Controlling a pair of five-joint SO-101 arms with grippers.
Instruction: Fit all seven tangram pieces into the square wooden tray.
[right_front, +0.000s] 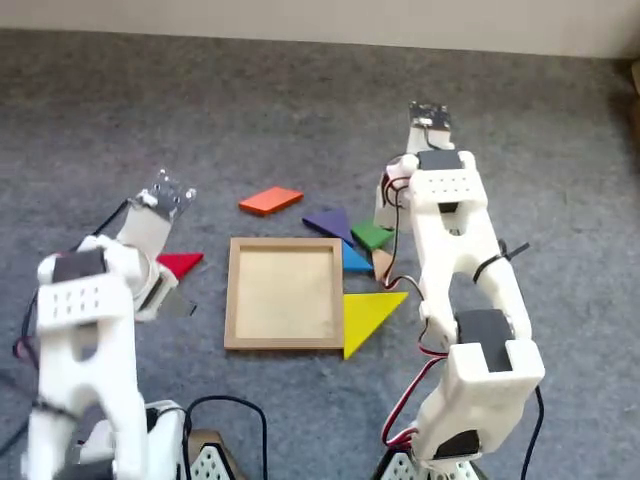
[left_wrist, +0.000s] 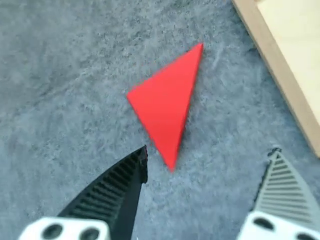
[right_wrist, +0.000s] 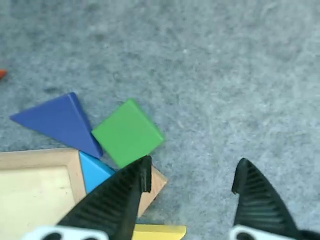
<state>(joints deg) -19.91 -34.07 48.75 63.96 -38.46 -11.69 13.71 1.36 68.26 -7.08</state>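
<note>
The square wooden tray (right_front: 233, 295) lies empty mid-table. A red triangle (left_wrist: 167, 105) rests on the carpet left of the tray (left_wrist: 277, 70), and my left gripper (left_wrist: 210, 150) hovers open just short of it, holding nothing. At the tray's right corner sit a dark blue triangle (right_wrist: 60, 121), a green square (right_wrist: 128, 132), a light blue triangle (right_wrist: 95, 171) and a tan piece (right_wrist: 152, 187). My right gripper (right_wrist: 195, 162) hangs open beside the green square. A yellow triangle (right_front: 368, 315) touches the tray's right edge. An orange parallelogram (right_front: 271, 201) lies behind the tray.
Grey carpet covers the table. Both arm bases and their cables stand at the near edge. Open carpet stretches behind the orange piece and to the far right.
</note>
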